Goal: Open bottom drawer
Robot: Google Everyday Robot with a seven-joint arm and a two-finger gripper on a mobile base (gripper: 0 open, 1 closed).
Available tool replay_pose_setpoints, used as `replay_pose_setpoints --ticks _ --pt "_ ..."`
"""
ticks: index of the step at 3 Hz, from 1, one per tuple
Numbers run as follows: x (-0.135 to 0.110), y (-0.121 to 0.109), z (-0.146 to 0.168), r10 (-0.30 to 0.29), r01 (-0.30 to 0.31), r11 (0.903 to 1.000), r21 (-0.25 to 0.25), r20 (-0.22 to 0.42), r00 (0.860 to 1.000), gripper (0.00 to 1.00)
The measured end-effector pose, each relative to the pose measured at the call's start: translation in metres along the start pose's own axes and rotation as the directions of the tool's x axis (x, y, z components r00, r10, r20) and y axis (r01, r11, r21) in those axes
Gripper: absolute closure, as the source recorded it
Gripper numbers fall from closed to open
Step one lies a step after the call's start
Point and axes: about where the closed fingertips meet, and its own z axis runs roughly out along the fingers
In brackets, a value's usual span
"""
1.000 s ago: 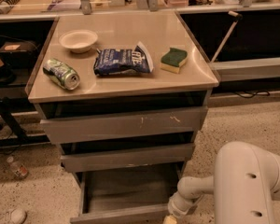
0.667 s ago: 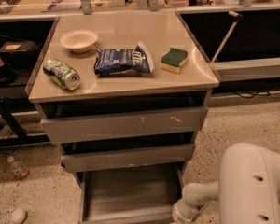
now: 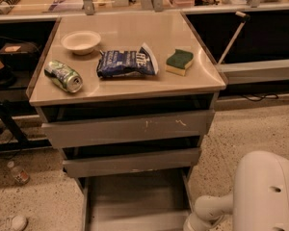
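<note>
The bottom drawer (image 3: 135,196) of the grey metal cabinet stands pulled out towards me. Its shallow grey tray is open to view, and its plain front (image 3: 139,222) lies below the lower edge of the view. My white arm (image 3: 265,196) comes in from the lower right. Its wrist (image 3: 202,216) is by the drawer's front right corner. My gripper is beyond the wrist, below the lower edge of the view, and does not show.
The top drawer front (image 3: 130,129) with white scratch marks and the middle front (image 3: 132,161) stand slightly out. On the cabinet top (image 3: 135,83) lie a bowl (image 3: 80,41), a can (image 3: 63,75), a chip bag (image 3: 127,62) and a sponge (image 3: 179,61). A bottle (image 3: 19,172) lies on the floor at the left.
The bottom drawer has slid further out towards me, showing more of its tray. My wrist has moved back with it towards the lower edge of the view.
</note>
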Motion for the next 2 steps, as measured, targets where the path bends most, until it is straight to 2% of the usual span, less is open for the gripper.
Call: replay_pose_setpoints --ticks 1,2 --pt "0.0209 0.0138 -0.0009 0.025 -0.025 0.9995 -0.018 -0.015 1.000 0.00" --pt "0.0262 0.0148 -0.0032 0.039 -0.039 0.9991 -0.015 -0.017 0.999 0.00"
